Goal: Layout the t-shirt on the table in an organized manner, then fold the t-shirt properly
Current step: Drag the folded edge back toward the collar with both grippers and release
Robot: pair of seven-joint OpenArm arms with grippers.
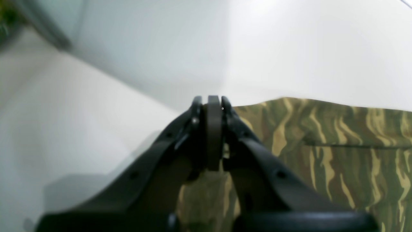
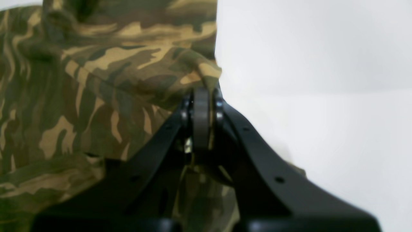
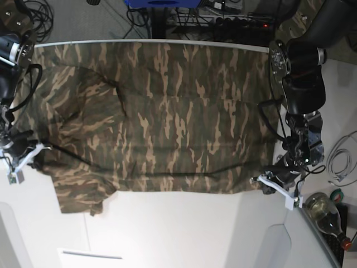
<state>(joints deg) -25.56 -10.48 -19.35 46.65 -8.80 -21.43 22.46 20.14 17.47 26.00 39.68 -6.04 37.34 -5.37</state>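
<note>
The camouflage t-shirt (image 3: 162,117) lies spread wide across the white table (image 3: 184,229), reaching the far edge, with one sleeve (image 3: 78,195) hanging toward the near left. My left gripper (image 3: 266,181) sits at the shirt's near right corner. In the left wrist view it (image 1: 212,100) is shut, with the t-shirt (image 1: 338,151) running off to the right from its tips. My right gripper (image 3: 32,152) is at the shirt's left edge. There it (image 2: 202,93) is shut, pinching a bunched fold of the t-shirt (image 2: 96,96).
A green glass bottle (image 3: 326,215) lies off the table's near right corner, beside a roll of tape (image 3: 337,195) and white cable (image 3: 341,162). Cables and a blue object (image 3: 162,3) sit beyond the far edge. A white sheet (image 3: 89,255) lies at the near left.
</note>
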